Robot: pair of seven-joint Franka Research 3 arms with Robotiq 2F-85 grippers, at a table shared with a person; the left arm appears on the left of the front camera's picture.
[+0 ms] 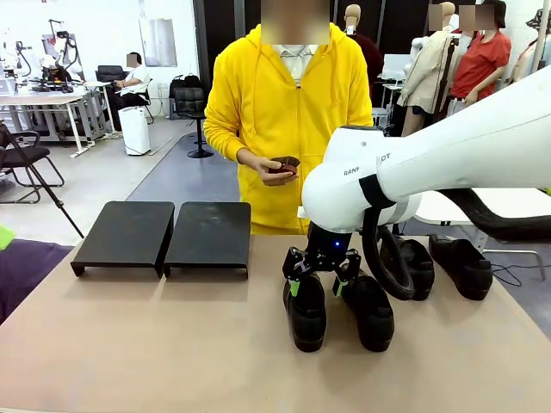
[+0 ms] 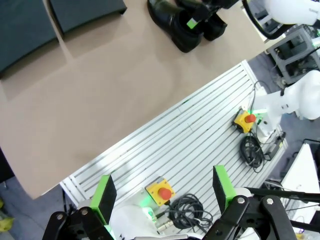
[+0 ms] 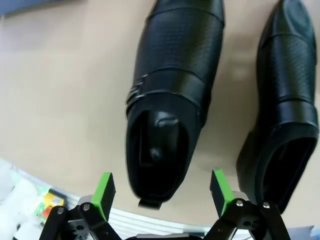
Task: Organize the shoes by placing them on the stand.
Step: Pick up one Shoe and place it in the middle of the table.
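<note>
Two black shoes (image 1: 306, 314) (image 1: 372, 311) lie side by side at the table's middle, heels toward me. Two more shoes (image 1: 415, 267) (image 1: 463, 265) lie farther right, partly behind my right arm. My right gripper (image 1: 318, 284) hangs open just above the heel of the left middle shoe (image 3: 170, 100). In the right wrist view its fingers (image 3: 104, 192) flank that heel opening, with the neighbouring shoe (image 3: 287, 100) alongside. The stand (image 1: 125, 232) (image 1: 209, 232), two black platforms, sits bare at the back left. My left gripper (image 2: 162, 192) is open and holds nothing, high over the table's near edge.
A person in a yellow hoodie (image 1: 284, 112) stands at the far side, holding a small dark object (image 1: 282, 165). Below the table's near edge are an aluminium frame (image 2: 200, 135), two emergency-stop buttons (image 2: 160, 191) (image 2: 245, 120) and cables (image 2: 187, 207).
</note>
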